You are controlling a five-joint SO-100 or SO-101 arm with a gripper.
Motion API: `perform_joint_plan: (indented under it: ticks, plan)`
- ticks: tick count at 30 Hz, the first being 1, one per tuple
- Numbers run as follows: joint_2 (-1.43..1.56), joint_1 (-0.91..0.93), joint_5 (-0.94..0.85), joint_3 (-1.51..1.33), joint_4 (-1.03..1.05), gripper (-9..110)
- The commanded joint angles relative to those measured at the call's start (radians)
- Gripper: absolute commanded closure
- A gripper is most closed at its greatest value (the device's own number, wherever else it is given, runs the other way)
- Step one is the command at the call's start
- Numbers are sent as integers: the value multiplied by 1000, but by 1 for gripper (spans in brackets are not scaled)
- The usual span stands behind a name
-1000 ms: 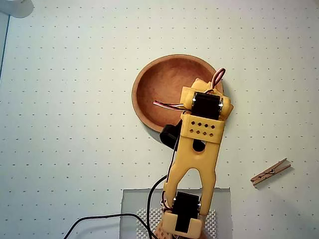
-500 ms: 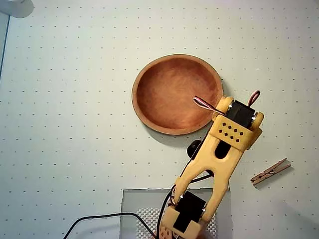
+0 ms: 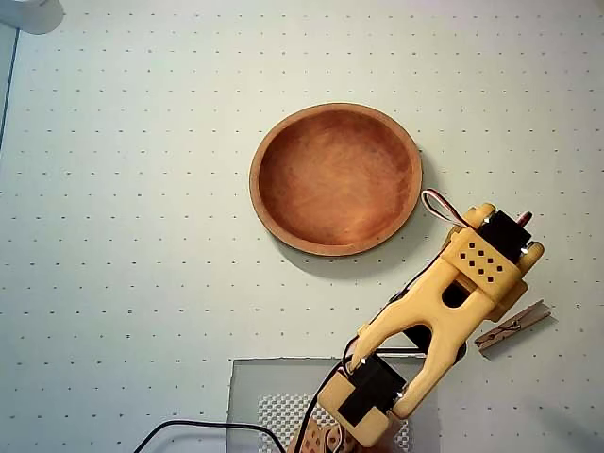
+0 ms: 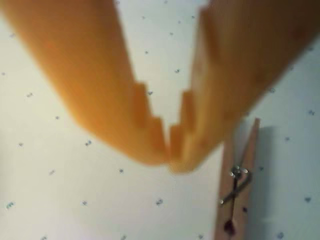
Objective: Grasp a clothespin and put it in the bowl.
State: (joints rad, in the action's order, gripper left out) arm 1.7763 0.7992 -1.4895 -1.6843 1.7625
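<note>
The reddish-brown wooden bowl (image 3: 335, 179) sits on the dotted white mat and holds nothing. The light-wood clothespin (image 3: 512, 327) lies flat on the mat, right of the arm and well below and right of the bowl. In the wrist view it (image 4: 239, 185) lies just right of the fingertips, its metal spring showing. My orange gripper (image 4: 170, 157) hangs over the mat beside the clothespin, its jaws closed tip to tip with nothing between them. In the overhead view the wrist (image 3: 486, 260) covers the fingers.
The arm's base stands on a grey plate (image 3: 255, 387) at the bottom edge, with a black cable (image 3: 189, 427) trailing left. A white object (image 3: 28, 14) sits in the top left corner.
</note>
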Motion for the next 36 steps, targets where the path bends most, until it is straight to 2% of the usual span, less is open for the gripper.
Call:
perform_joint_plan:
  ticks: [1,13,24,36]
  plan:
    - [-14,58,-49,57,20,105]
    - [-170,170,-109,307,21,105]
    - [-233,176,-6,316,21,105]
    - [-345,215,2,331,21,105]
